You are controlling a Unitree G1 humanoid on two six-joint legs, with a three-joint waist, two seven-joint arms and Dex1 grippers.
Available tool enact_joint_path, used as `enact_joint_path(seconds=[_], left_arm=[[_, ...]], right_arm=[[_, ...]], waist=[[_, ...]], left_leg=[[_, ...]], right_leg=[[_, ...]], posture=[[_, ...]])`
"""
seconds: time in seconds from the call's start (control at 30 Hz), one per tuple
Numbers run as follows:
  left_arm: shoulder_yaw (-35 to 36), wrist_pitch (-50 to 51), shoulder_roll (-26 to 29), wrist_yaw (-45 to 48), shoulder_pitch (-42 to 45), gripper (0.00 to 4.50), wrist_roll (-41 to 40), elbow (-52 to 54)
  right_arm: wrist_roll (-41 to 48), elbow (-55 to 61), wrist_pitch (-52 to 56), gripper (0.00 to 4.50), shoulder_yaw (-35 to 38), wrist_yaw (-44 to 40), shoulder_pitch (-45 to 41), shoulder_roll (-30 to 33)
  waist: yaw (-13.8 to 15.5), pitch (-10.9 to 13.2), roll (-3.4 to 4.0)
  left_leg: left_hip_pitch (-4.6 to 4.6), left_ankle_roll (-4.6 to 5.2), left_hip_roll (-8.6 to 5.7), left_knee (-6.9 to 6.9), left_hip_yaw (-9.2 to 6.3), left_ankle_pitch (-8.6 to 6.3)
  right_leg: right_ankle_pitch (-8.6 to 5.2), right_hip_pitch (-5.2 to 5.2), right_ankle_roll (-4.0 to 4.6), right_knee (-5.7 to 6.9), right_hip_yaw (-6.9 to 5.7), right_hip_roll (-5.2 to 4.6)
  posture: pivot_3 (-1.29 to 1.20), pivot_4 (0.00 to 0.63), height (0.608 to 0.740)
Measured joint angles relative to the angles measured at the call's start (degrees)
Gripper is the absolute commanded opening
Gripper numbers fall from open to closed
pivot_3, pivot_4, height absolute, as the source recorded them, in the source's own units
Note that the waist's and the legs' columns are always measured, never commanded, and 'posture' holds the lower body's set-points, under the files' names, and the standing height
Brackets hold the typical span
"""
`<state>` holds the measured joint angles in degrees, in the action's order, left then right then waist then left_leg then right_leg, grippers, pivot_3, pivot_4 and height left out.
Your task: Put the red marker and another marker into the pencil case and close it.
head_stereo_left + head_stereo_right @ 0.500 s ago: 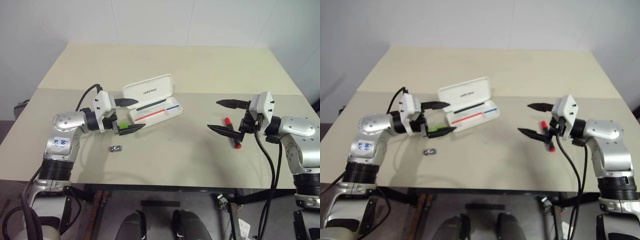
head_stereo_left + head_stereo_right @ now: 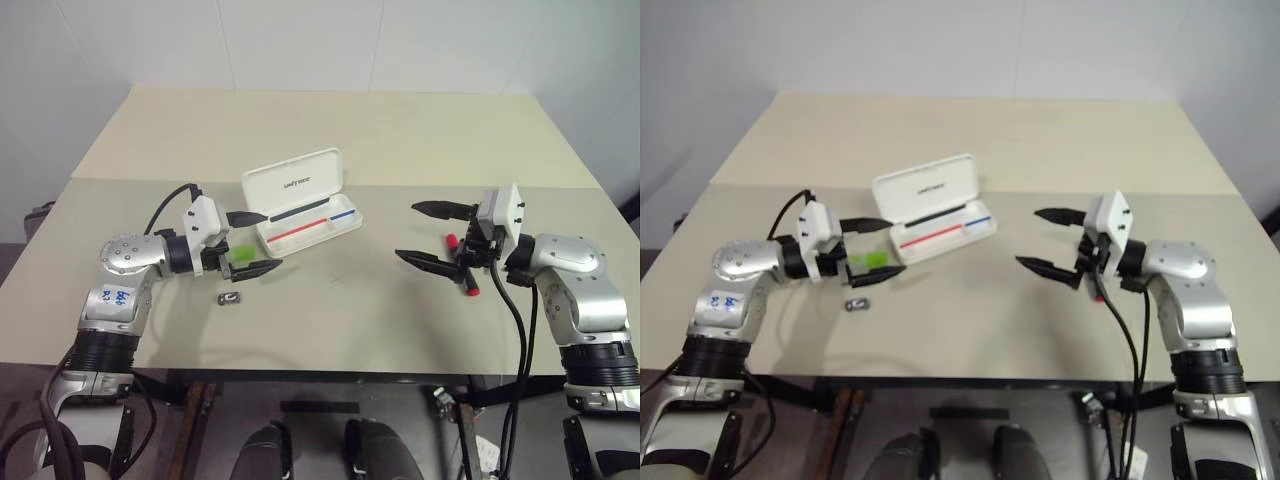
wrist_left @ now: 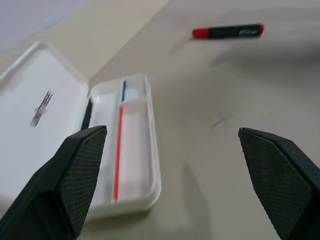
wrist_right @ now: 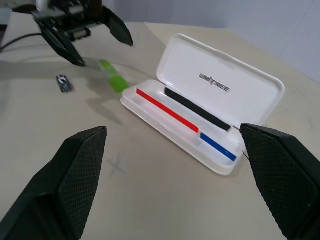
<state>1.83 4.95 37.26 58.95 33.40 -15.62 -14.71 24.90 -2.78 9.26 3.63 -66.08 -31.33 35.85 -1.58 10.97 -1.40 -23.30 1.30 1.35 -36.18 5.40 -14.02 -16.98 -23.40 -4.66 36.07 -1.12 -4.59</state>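
Over the table (image 2: pixel 400 140), left gripper (image 2: pixel 258 242) and right gripper (image 2: pixel 424 232) point inward, jaws spread wide, empty.

1. the red marker (image 2: pixel 463 268) lies partly behind the right gripper (image 2: pixel 425 232) at the right of the head view; its middle is covered.
2. the green marker (image 2: pixel 238 254) is largely hidden between the left gripper (image 2: pixel 260 242) fingers, left of centre.
3. the small dark clip (image 2: pixel 231 298) is too small to make out.
4. the pencil case (image 3: pixel 60 145) lid runs off the left edge of the left wrist view, its lettering blurred.
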Motion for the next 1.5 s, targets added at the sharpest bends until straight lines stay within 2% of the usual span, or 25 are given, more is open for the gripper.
enact_joint_path(seconds=[0.3,0.57,0.67,0.73,1.1,1.2,1.27,1.5], left_arm=[[-0.4,1.3,0.5,-1.8,-0.4,4.47,2.2,-2.3],[-4.5,1.3,-2.2,-2.0,4.5,4.47,6.2,-7.6],[-5.3,1.3,-3.8,-2.3,5.6,3.86,6.9,-8.1],[-5.4,1.3,-4.6,-2.4,5.9,3.25,7.0,-8.1],[-6.0,2.7,-4.9,-2.8,6.1,3.25,8.1,-6.5],[-7.0,2.7,-5.7,-3.4,6.3,2.72,9.2,-7.2],[-7.5,2.5,-6.1,-3.9,6.5,2.07,9.8,-8.5],[-7.5,2.4,-7.4,-4.6,8.3,2.07,10.6,-9.3]], right_arm=[[1.8,6.4,2.2,4.50,-3.1,0.7,-0.9,-3.5],[1.8,7.6,2.1,4.50,-3.3,2.9,0.8,-5.2],[1.8,8.4,2.1,4.50,-3.3,3.4,1.0,-5.6],[1.8,8.9,2.1,4.50,-3.3,3.7,1.4,-5.7],[1.5,8.1,1.8,4.50,-3.4,3.9,1.2,-6.4],[1.5,7.0,1.3,4.50,-3.5,3.5,1.1,-6.4],[1.3,6.8,0.8,4.50,-3.6,3.3,0.7,-6.5],[1.0,6.6,0.6,4.50,-3.6,3.2,0.4,-6.5]], waist=[[0.1,0.0,-0.01],[0.2,0.0,-0.02],[0.1,0.0,-0.02],[0.0,0.0,-0.02],[0.1,0.0,-0.03],[0.1,0.0,-0.03],[0.1,0.0,-0.03],[0.1,0.0,-0.03]], left_leg=[[-0.03,-0.01,-0.01,0.01,0.00,-0.03],[-0.05,0.00,-0.02,0.02,0.01,-0.03],[-0.05,0.00,-0.02,0.01,0.02,-0.03],[-0.05,0.00,-0.01,0.01,0.03,-0.03],[-0.03,-0.01,0.00,-0.01,0.02,-0.03],[-0.04,-0.01,0.00,-0.02,0.03,-0.03],[-0.04,-0.01,0.00,-0.02,0.03,-0.03],[-0.04,-0.01,0.00,-0.02,0.03,-0.03]], right_leg=[[0.00,-0.01,0.00,-0.05,-0.02,-0.03],[0.00,-0.03,0.01,-0.06,-0.02,-0.03],[0.00,-0.03,0.00,-0.05,-0.02,-0.01],[0.00,-0.03,0.00,-0.04,-0.01,0.01],[0.00,-0.03,0.01,0.00,-0.01,0.02],[0.00,-0.03,0.01,0.00,-0.02,0.03],[0.00,-0.03,0.00,0.00,-0.02,0.03],[0.00,-0.03,0.00,0.01,-0.03,0.03]], posture=[[0.00,0.150,0.740],[0.00,0.150,0.740],[0.00,0.150,0.740],[0.00,0.150,0.740],[0.00,0.150,0.740],[0.00,0.150,0.740],[0.00,0.150,0.740],[0.00,0.150,0.740]])
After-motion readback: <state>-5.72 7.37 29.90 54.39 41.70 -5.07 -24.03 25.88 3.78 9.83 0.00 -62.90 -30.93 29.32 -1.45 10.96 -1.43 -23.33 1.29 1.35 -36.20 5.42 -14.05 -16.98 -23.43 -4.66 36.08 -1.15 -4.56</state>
